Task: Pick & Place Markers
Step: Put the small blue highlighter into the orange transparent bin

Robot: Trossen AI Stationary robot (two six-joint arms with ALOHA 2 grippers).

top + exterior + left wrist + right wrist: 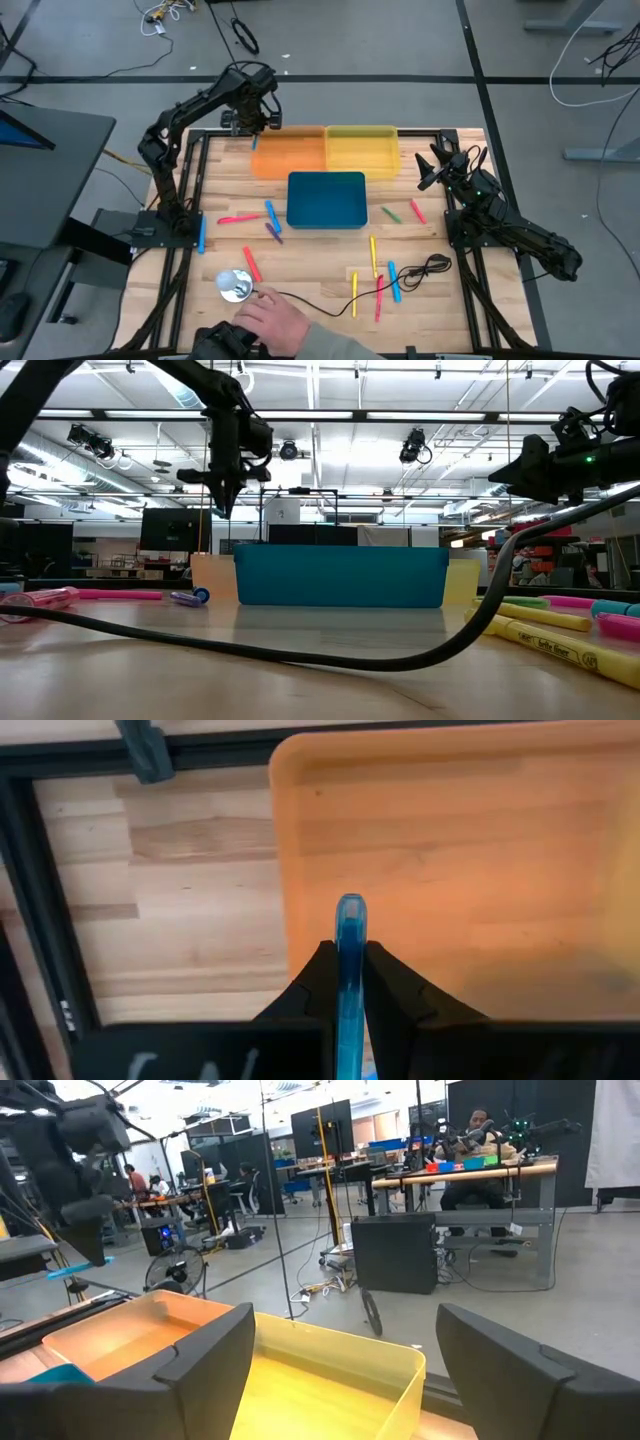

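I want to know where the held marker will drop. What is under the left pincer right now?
The left pincer, shut on a blue marker, hangs over the orange bin near its edge. The bin floor below looks bare; the part behind the fingers is hidden.

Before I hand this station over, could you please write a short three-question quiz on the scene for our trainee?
1. True or false: the left end effector is shut on a blue marker.
2. Which bin lies below that marker: A orange bin, B yellow bin, C blue bin?
3. Fill in: the right end effector is ____.

Key: 1 true; 2 A; 3 open, holding nothing, raised near the yellow bin.
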